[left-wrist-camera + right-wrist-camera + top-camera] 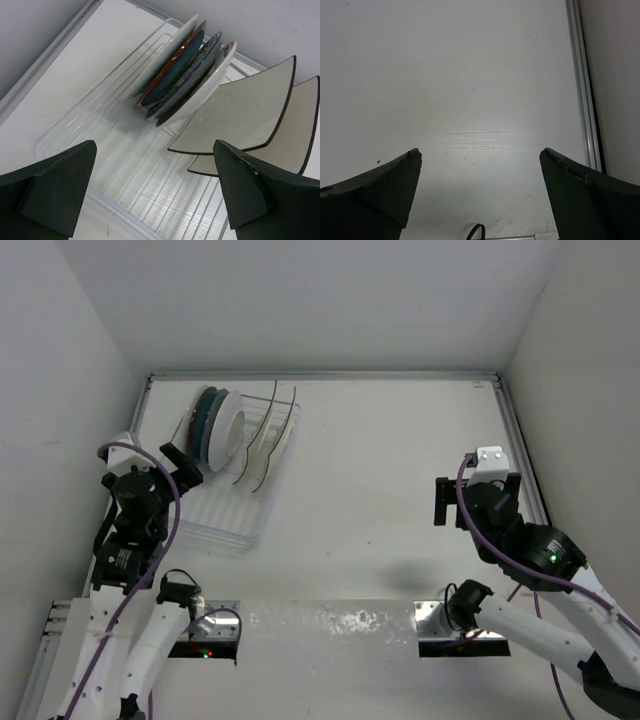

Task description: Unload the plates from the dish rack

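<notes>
Saw clear, glossy ribbed plastic in the dish rack [100, 135]; glazed, shiny ceramic in the plates [200, 75]; matt white, faintly grained finish on the tabletop [470, 75]; brushed metal along its edge rail [580, 90]; dull black, rough-edged jaws.

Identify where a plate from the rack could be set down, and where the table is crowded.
Free: the table between the dish rack and the right gripper, on to the right rail. Crowded: the rack's far end, where the plates stand packed.

Plates [195, 75] on edge in clear dish rack [100, 130], far-left.
</notes>
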Controlling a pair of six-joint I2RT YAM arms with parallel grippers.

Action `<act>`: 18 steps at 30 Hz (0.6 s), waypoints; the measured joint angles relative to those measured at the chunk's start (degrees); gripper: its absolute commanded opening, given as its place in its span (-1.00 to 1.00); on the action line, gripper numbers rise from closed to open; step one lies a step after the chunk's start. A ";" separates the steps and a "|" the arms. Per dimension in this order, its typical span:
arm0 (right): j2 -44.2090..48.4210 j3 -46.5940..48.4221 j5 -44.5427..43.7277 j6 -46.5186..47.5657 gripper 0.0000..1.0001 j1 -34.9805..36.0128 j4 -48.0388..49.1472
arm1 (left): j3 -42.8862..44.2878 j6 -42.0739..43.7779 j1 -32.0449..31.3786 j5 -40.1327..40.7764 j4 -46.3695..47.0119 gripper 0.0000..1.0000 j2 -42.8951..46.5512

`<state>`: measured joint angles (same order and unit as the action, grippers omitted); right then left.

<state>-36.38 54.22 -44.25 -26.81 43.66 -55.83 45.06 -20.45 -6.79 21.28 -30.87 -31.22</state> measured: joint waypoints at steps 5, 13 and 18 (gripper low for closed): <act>0.20 0.02 0.26 -0.17 0.98 0.00 -0.33 | 3.69 -0.48 0.00 -0.11 -2.86 1.00 -1.81; -1.31 -1.01 5.05 0.22 0.98 0.00 3.21 | 24.50 -0.20 -0.44 -9.64 -4.83 1.00 -14.71; -8.66 0.31 5.60 0.17 0.98 0.00 3.82 | 41.16 0.63 -15.61 -5.84 -4.87 1.00 -32.33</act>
<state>-45.04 54.52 -38.65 -26.63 43.66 -52.01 86.21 -19.81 -22.39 15.44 -35.75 -63.55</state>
